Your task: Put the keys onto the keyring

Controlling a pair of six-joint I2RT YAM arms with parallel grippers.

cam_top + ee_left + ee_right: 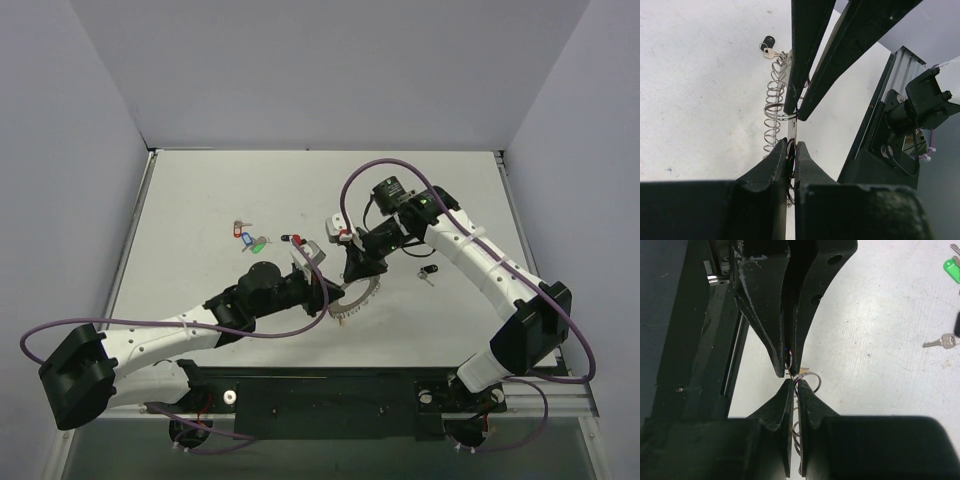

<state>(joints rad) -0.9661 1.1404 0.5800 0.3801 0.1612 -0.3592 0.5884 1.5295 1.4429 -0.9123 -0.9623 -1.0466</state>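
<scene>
Both grippers meet at the keyring (357, 293), which is held just below the centre of the top view, above the table (200, 190). The left gripper (792, 150) is nearly closed, its jaws leaving only a sliver that is filled by the ring's thin wire. The right gripper (794, 387) is fully closed. Its tips stand tip to tip with the left's and pinch what looks like one of the small rings of the fringe. From the left wrist view the keyring shows edge-on, a row of small silver loops running toward the upper middle of the frame.

There is one keyring and there are two grippers. As far as the top view shows, five keys lie loose on the table:
- a blue-tagged key (244, 238) left of centre
- a green-tagged key (258, 242) touching or just beside the blue one
- a dark-and-red-tagged key (293, 239) nearer the centre
- a red-tagged key (345, 236) close to the blue one
- a black-tagged key (428, 272) alone, right of centre

Whether any key already hangs on the ring cannot be told.
</scene>
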